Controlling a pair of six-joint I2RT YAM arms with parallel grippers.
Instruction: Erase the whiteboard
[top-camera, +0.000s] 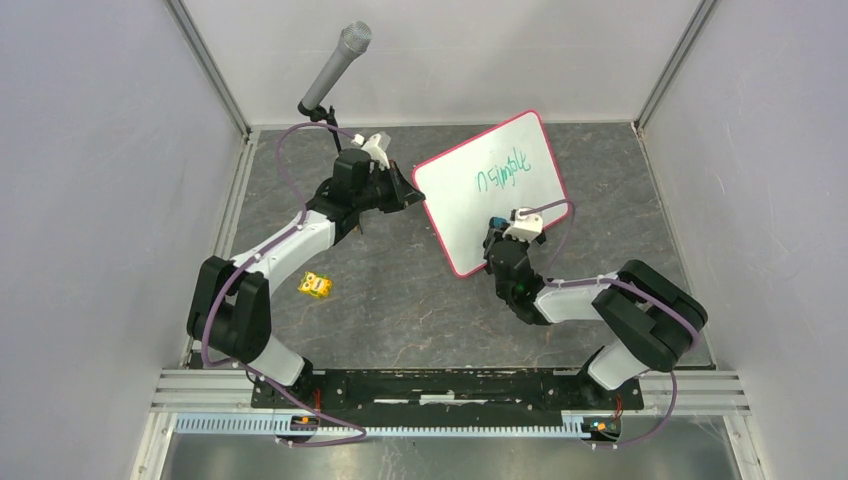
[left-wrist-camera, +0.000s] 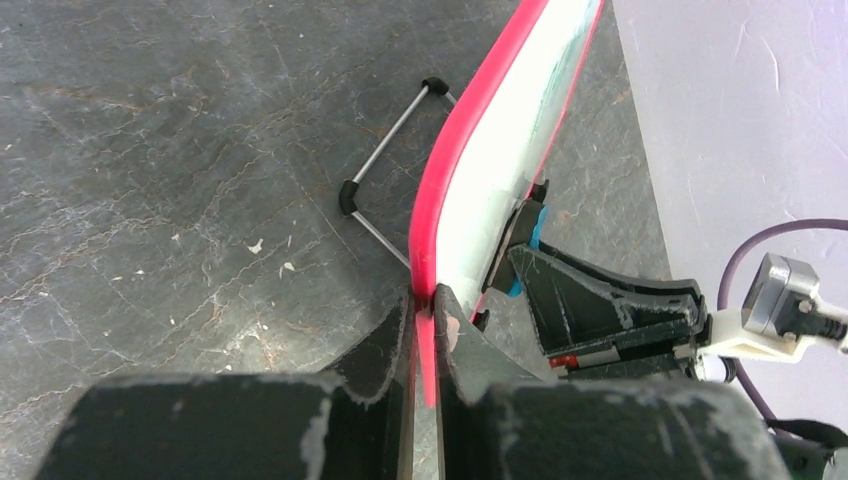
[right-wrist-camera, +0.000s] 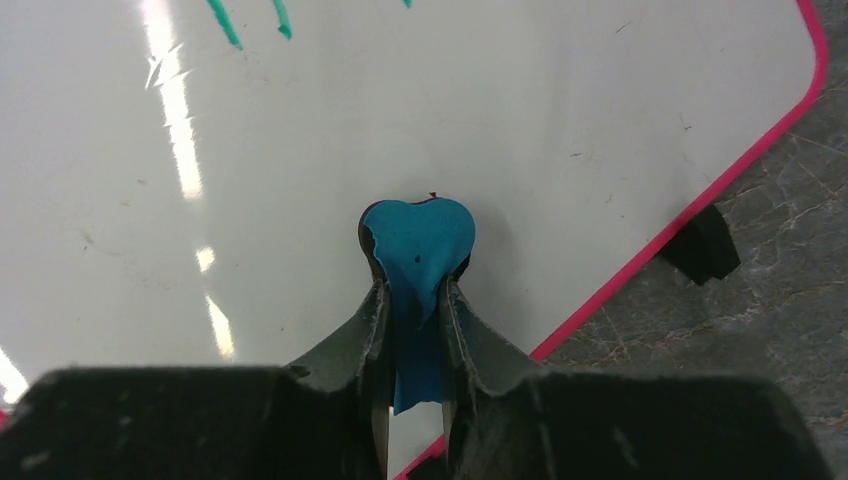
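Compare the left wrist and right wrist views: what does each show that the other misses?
Only the left wrist view shows the left hand clamped on the board's pink edge, with the wire stand behind the board. Only the right wrist view shows the board face head-on, with green marks at the top of the picture. Both show the board and the right hand holding a blue pad against its face.
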